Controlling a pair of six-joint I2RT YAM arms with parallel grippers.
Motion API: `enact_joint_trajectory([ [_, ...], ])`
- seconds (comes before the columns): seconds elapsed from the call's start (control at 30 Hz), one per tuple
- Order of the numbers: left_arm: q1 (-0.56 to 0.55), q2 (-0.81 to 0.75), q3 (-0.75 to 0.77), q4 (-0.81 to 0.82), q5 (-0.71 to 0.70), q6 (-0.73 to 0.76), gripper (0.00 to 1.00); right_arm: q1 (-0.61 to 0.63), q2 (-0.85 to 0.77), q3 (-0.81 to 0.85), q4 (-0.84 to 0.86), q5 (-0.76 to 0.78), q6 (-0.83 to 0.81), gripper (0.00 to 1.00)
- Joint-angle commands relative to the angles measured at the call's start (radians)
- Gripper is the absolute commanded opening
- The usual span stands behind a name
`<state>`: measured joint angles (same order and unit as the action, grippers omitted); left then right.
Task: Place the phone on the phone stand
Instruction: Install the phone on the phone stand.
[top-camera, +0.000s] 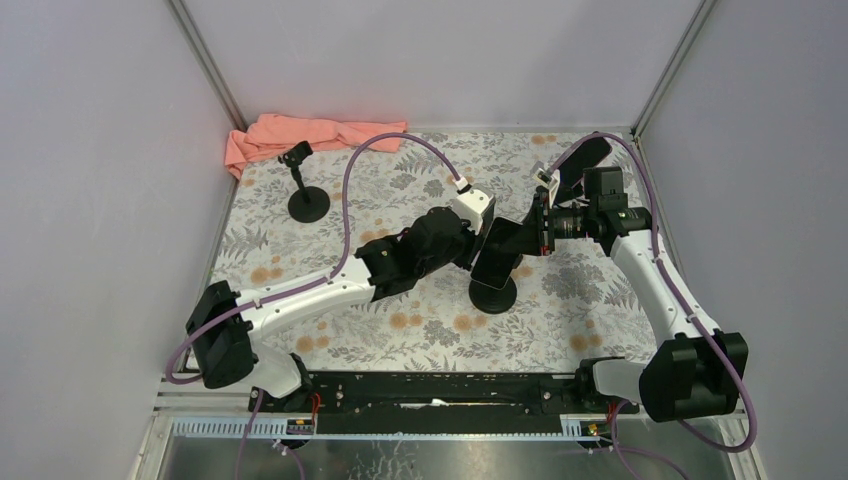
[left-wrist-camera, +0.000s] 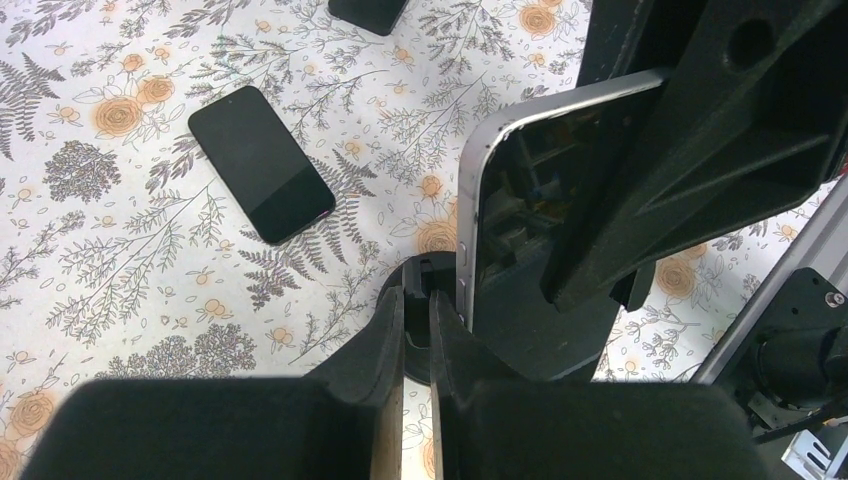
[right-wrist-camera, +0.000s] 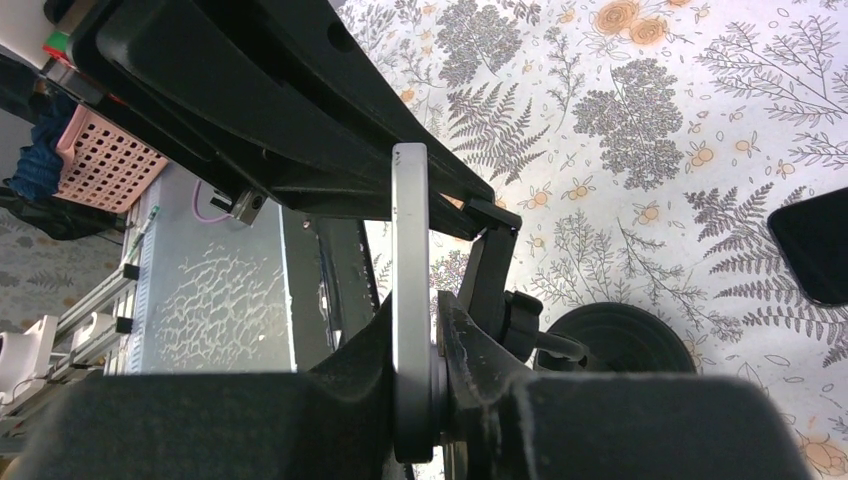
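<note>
Phone (right-wrist-camera: 410, 220) — clamped edge-on in right hand (right-wrist-camera: 413, 312) — just beside phone stand (right-wrist-camera: 620, 340).

floral table (top-camera: 420, 330) — pink cloth (top-camera: 310, 135), far stand (top-camera: 308, 204), near stand (top-camera: 493, 296), flat black phone (left-wrist-camera: 261, 164).

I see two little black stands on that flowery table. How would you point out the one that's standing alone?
Find the crumpled pink cloth in the far left corner of the table. Just in front of it stands a black phone stand with a round base and thin stem. Unlike the stand in the middle, no phone hovers over it.
</note>
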<state>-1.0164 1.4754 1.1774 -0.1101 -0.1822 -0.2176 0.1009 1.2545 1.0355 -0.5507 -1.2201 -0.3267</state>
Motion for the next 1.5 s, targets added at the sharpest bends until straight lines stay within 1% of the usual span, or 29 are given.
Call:
enact_joint_trajectory([
  [0.0, -0.009, 0.009, 0.018, -0.042, -0.055, 0.019, 0.00, -0.047, 0.018, -0.015, 0.042, 0.327, -0.045, 0.00],
  [0.43, -0.011, 0.013, 0.022, -0.046, -0.065, 0.018, 0.00, -0.048, 0.017, -0.018, 0.048, 0.368, -0.035, 0.00],
  [1.47, -0.015, 0.014, 0.021, -0.047, -0.077, 0.014, 0.00, -0.050, 0.036, -0.017, 0.051, 0.413, -0.025, 0.00],
])
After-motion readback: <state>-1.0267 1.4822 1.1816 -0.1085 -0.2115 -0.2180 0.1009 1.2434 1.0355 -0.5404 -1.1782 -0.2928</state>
